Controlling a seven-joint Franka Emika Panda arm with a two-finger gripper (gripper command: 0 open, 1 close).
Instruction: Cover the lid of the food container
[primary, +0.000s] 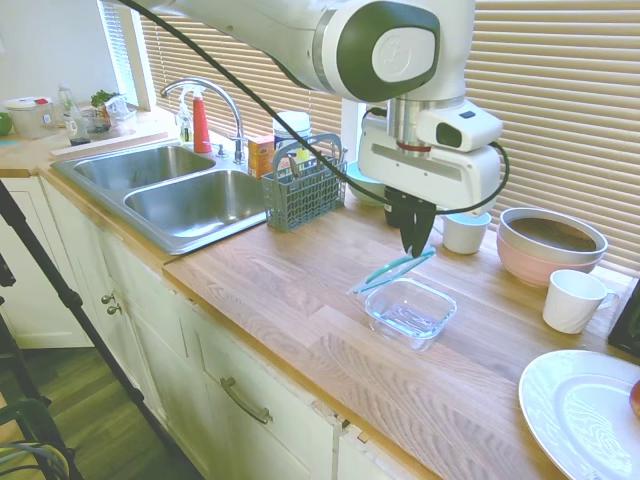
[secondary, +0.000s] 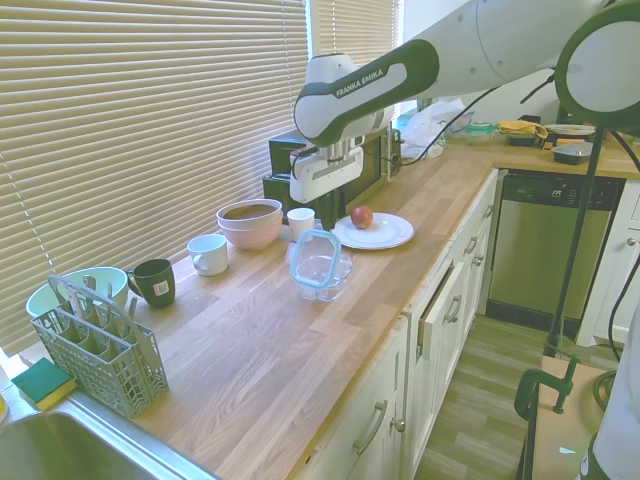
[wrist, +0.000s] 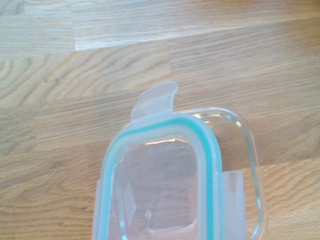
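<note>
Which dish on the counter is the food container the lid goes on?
Start at the sink and follow the wooden counter past the grey cutlery basket. The food container sits about midway between front and back, under the gripper holding the lid. It alone is clear, square glass.

Home kitchen: sink (primary: 185, 190), dishwasher (secondary: 540, 245), wooden counter (primary: 300, 290).

Clear lid (wrist: 157, 185) w/ teal rim; clear glass food container (primary: 410, 311); pink bowl (primary: 548, 250)
</note>
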